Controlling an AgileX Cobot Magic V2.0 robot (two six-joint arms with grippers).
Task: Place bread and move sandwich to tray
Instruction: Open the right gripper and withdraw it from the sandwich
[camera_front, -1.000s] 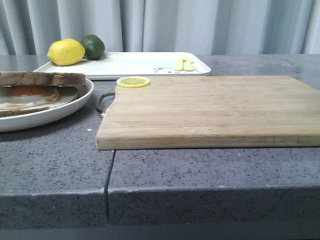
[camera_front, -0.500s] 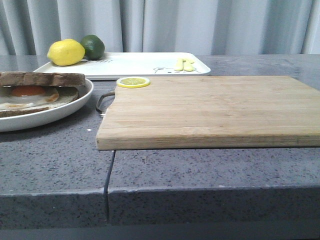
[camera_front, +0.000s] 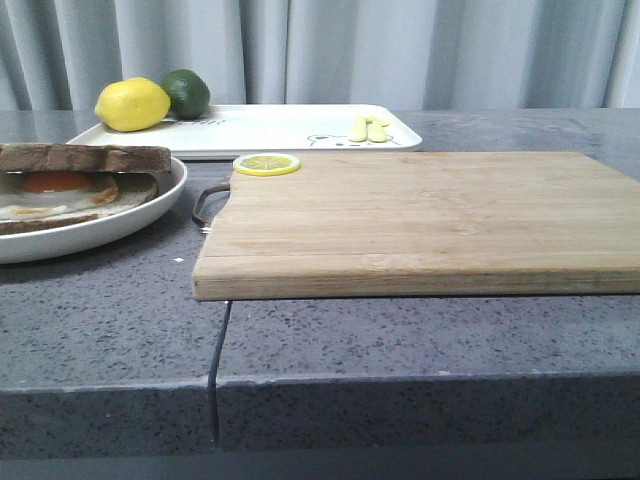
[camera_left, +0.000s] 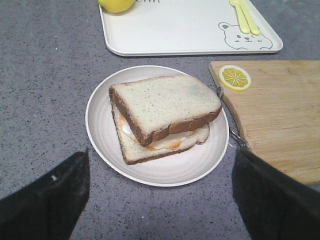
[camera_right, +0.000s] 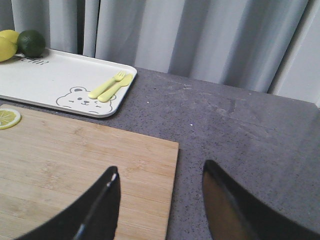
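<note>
While plated, bread (camera_left: 165, 105) flat, askew.

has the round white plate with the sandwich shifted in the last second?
No. The round white plate sits equally far from the wooden cutting board's metal handle.

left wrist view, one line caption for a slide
Open left gripper above the plated sandwich, tray beyond.
</note>
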